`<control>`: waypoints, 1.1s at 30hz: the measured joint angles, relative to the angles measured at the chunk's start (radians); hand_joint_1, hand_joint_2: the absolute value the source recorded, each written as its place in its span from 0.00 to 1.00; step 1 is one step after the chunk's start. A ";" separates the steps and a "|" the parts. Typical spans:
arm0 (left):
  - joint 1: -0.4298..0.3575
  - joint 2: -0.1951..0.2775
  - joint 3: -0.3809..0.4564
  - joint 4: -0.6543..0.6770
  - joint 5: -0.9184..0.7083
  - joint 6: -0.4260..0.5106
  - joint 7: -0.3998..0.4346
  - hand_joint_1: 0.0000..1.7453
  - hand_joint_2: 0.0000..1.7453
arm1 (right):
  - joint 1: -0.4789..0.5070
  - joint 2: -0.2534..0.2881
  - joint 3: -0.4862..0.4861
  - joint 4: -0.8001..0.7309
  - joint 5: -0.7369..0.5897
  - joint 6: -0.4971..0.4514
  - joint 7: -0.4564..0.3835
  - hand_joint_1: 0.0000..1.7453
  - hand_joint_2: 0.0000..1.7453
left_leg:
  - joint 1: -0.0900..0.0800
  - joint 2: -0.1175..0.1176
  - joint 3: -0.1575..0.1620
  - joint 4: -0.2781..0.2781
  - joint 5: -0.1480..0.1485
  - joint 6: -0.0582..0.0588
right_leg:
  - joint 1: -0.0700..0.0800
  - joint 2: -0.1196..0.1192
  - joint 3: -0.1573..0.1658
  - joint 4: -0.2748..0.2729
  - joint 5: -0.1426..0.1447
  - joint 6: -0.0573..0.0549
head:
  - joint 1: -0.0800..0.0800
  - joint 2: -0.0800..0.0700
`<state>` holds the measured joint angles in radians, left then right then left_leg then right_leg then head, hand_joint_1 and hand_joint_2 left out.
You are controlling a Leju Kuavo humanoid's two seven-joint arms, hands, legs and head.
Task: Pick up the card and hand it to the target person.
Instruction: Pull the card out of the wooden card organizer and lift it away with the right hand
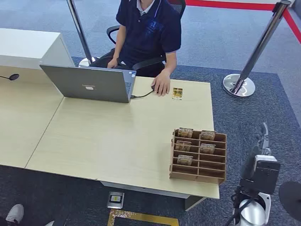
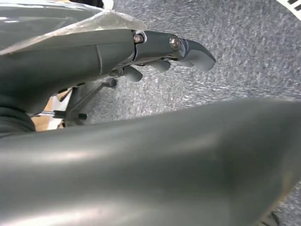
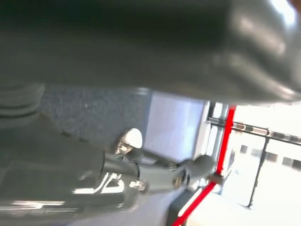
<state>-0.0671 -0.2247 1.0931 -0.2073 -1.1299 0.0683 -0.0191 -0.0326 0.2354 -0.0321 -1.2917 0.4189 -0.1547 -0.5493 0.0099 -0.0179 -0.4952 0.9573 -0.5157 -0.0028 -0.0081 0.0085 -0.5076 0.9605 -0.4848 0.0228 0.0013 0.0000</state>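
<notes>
A brown wooden rack with little slots (image 1: 198, 157) sat near the right front corner of the pale wooden table (image 1: 106, 136). Small gold-and-brown cards (image 1: 185, 132) stood in its slots. They were likely kept upright there so that a hand could pinch one by its top edge. The rack was on the robot's right side, so the right arm looked like the one meant to reach it.

One more small gold card (image 1: 177, 93) lay flat on the far side of the table, just beside the hand (image 1: 161, 86) of a person in a dark blue shirt (image 1: 149, 30). That person sat behind an open grey laptop (image 1: 89, 84) and was probably the one who should get a card.

The robot's right hand (image 1: 262, 141) was off the table, beside the right edge and near the rack, over the grey carpet (image 1: 255, 108). In the right wrist view its dark fingers (image 3: 160, 174) were stretched out and held nothing.

The left hand (image 2: 170, 49) hung over the carpet too. Its fingers pointed out straight, a little apart, and it held nothing and touched nothing.

No card had been picked up yet, so the job looked to be at its very start.
</notes>
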 joint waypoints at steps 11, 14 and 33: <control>-0.013 0.000 0.007 0.005 -0.039 -0.006 -0.011 0.00 0.00 | -0.012 -0.030 0.250 -0.050 0.149 -0.124 0.086 0.00 1.00 | 0.000 0.001 0.001 0.000 0.000 0.000 | 0.000 0.000 0.000 0.000 0.000 0.000 | 0.000 0.000; -0.013 0.000 0.007 0.006 -0.045 -0.008 -0.012 0.00 0.00 | 0.000 -0.043 0.280 -0.065 0.243 -0.159 0.138 0.00 1.00 | 0.000 0.001 0.001 0.000 0.000 0.000 | 0.000 0.000 0.000 0.000 0.000 0.000 | 0.000 0.000; -0.015 0.007 0.014 0.007 -0.053 -0.016 -0.024 0.00 0.00 | -0.019 -0.165 0.365 -0.036 0.776 -0.192 0.380 0.00 1.00 | 0.000 0.001 0.001 0.000 0.000 0.000 | 0.000 0.000 0.000 0.000 0.000 0.000 | 0.000 0.000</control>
<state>-0.0820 -0.2181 1.1067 -0.1999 -1.1832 0.0520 -0.0435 -0.0518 0.0703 0.3328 -1.3279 1.1950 -0.3468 -0.1689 0.0099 -0.0169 -0.4947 0.9574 -0.5158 -0.0027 -0.0080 0.0086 -0.5075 0.9600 -0.4847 0.0226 0.0011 0.0000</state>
